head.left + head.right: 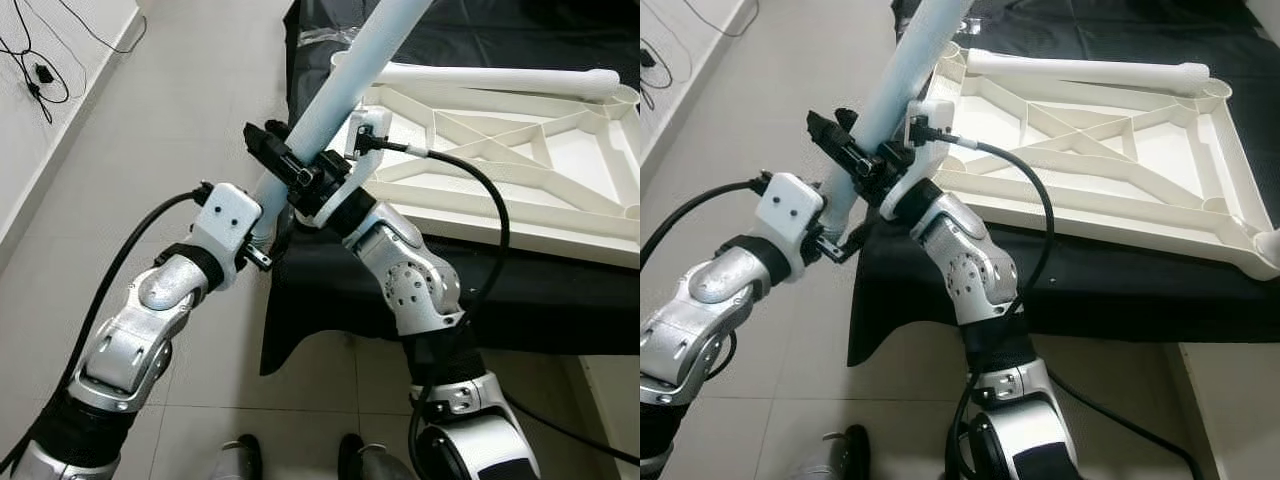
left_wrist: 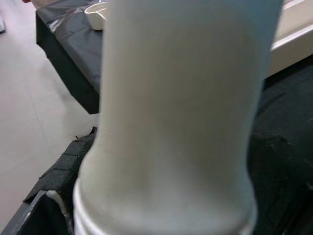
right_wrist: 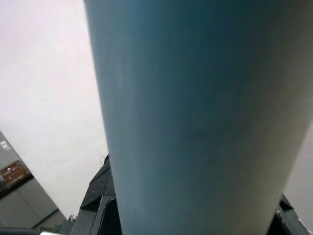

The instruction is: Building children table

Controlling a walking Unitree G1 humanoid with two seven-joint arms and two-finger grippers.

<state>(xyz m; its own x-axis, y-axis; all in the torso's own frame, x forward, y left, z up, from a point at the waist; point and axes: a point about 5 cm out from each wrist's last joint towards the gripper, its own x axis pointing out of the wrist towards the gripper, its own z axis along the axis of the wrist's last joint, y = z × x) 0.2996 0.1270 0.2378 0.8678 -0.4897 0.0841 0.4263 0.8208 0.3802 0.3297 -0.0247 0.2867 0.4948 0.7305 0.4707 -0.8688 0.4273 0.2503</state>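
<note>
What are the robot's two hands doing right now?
Left gripper: shut on the pale blue table leg, near its lower end.
Right gripper: shut on the same leg, just above.

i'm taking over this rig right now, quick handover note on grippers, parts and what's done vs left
Left gripper: at the lower end of the pale blue cylindrical table leg; its fingers are hidden, so the grip is unconfirmed.
Right gripper: shut on the table leg, higher up.
The leg is tilted, its top running out of the eye views, held beside the near left corner of the white ribbed plastic tabletop.
The tabletop lies underside up on the black-covered surface. A white leg lies along its far edge.
Done: a white leg stands in the near right corner socket.
Left: seat the blue leg, then the others.
</note>
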